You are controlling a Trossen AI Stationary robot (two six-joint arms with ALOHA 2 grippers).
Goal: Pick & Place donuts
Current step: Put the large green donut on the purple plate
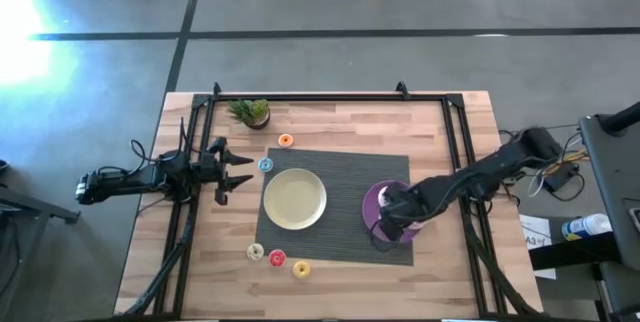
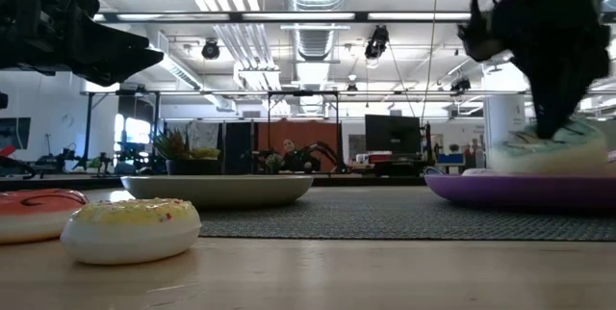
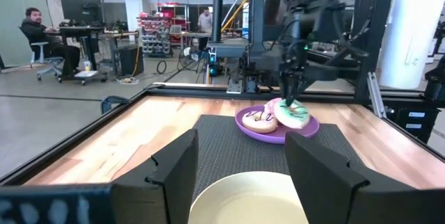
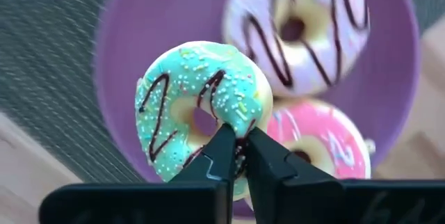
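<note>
While the left gripper (image 1: 243,169) waits open at nine o'clock, the right gripper (image 4: 237,156) pinches the green-iced ring donut (image 4: 201,106) directly above the round purple plate (image 4: 139,57).

A green donut (image 4: 201,106) with dark drizzle and pale sprinkles, a white one (image 4: 299,26) striped dark and a pink one (image 4: 320,137) share a purple plate (image 4: 139,43); another plate (image 1: 295,199) is pale yellow.
</note>
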